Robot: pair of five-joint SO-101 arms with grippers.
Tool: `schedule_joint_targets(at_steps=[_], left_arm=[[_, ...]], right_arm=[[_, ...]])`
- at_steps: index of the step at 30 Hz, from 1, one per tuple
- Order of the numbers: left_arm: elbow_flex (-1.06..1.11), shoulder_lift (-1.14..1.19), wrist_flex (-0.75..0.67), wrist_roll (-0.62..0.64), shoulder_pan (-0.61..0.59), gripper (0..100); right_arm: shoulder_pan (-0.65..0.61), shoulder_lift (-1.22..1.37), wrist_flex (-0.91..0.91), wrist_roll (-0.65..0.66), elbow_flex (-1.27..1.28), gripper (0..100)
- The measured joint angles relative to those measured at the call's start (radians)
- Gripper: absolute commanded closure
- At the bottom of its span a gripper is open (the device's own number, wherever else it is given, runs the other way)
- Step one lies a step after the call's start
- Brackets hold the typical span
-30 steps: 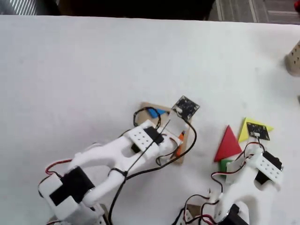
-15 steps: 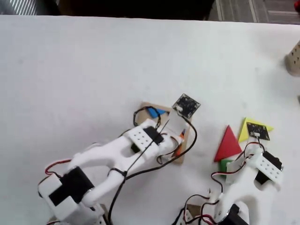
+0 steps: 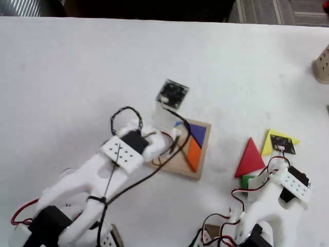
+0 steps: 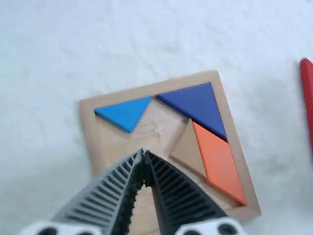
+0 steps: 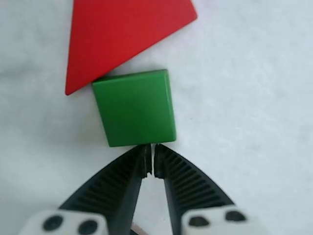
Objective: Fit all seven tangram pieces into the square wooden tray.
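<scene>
The square wooden tray lies at mid-table; in the left wrist view the tray holds a light blue triangle, a dark blue triangle and an orange piece. My left gripper is shut and empty, hovering over the tray's bare wood. Right of the tray lie a red triangle, a yellow piece and a green square. My right gripper is shut, empty, its tips just off one edge of the green square, which touches the red triangle.
The left arm and its black cables cross the tray's left corner. A tan perforated object stands at the table's far right edge. White tabletop stretches wide behind and left of the tray.
The left arm has drawn back and to the left, uncovering the dark blue and orange pieces. The right arm has stayed put.
</scene>
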Motion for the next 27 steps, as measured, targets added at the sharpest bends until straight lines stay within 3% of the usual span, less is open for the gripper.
schedule_joint_targets(at_steps=[8,13,17,27], left_arm=[[0.006,0.0,-0.117,0.0,-0.206,76],[0.023,0.0,-0.121,0.0,-0.219,75],[0.025,0.0,-0.121,0.0,-0.221,75],[0.025,0.0,-0.121,0.0,-0.221,75]], right_arm=[[-0.098,0.0,0.044,0.0,-0.015,97.7],[-0.16,0.0,0.18,-0.018,-0.161,96.7],[-0.23,0.0,0.236,-0.038,-0.209,86.1],[-0.269,0.0,0.138,-0.083,-0.17,78.7]])
